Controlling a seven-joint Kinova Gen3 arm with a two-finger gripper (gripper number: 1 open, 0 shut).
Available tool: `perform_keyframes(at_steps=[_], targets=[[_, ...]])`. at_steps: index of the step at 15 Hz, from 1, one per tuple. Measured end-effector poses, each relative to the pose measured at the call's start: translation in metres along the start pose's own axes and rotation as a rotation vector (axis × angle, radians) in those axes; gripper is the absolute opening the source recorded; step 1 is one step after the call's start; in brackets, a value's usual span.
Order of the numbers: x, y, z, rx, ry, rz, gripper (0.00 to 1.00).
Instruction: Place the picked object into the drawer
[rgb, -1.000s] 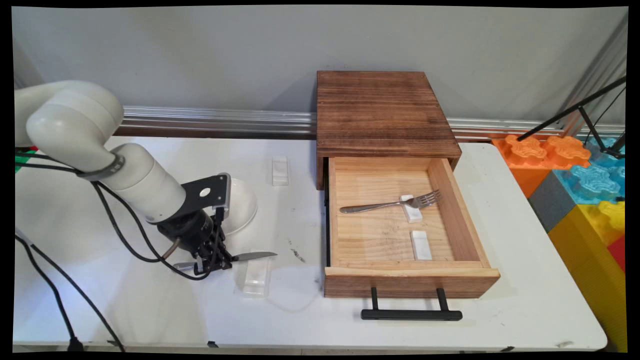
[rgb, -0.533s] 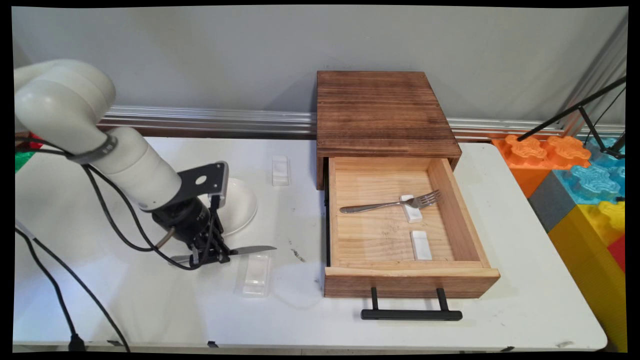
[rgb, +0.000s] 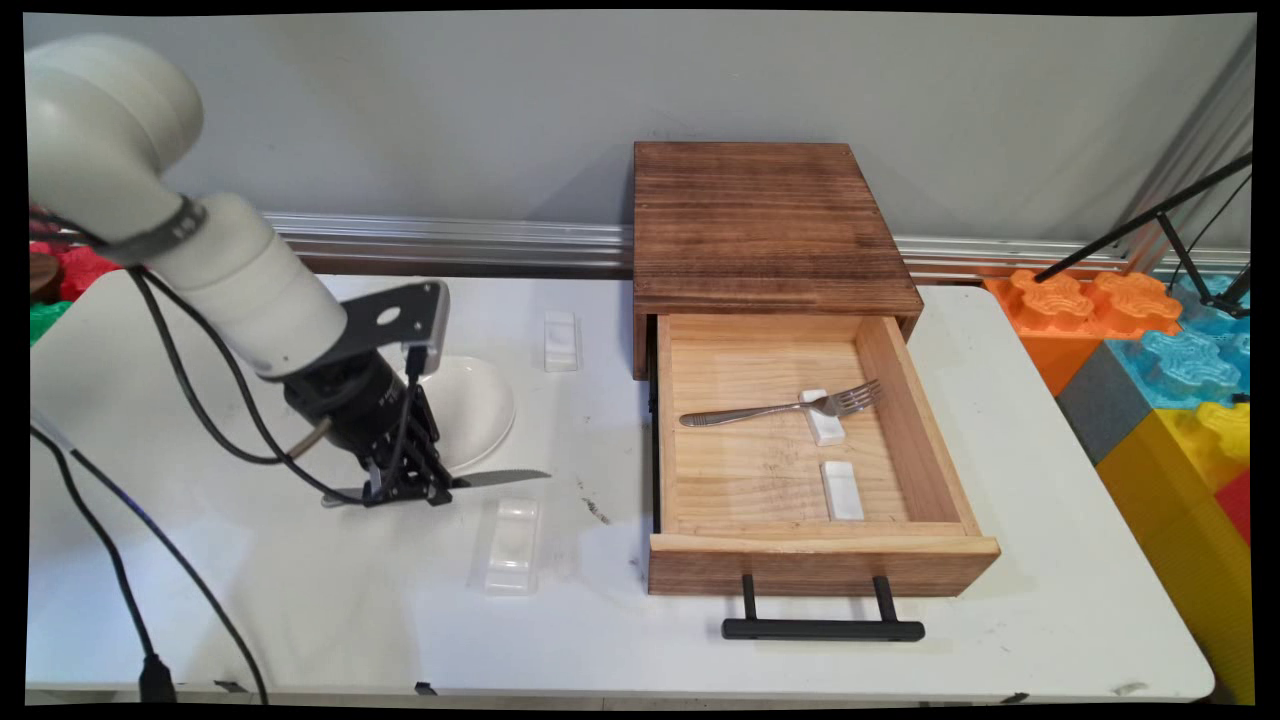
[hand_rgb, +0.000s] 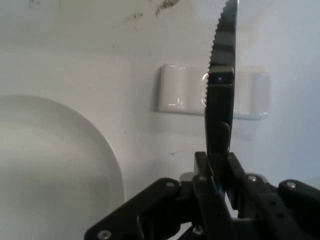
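gripper (rgb: 405, 493) clamping knife (rgb: 500, 479), seemingly above table (rgb: 300, 600), beside plate (rgb: 470, 410)

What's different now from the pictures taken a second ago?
The gripper, shut on the knife, has risen off the table and drifted slightly back, carrying the knife away from the white rest below it. The plate, the open drawer and the fork inside it stayed put.

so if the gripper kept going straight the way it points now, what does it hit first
Probably the bare table. The gripper, shut on the knife, points down at it, between the plate and the white rest. Depth is unclear.
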Motion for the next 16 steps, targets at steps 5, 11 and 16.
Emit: perform_keyframes(at_steps=[5, 11, 16], targets=[[0.018, -0.006, -0.037, -0.011, -0.005, 0.018, 0.00], [0.049, -0.015, -0.072, -0.023, 0.005, 0.050, 0.00], [0.074, -0.018, -0.084, -0.021, 0.024, 0.063, 0.00]])
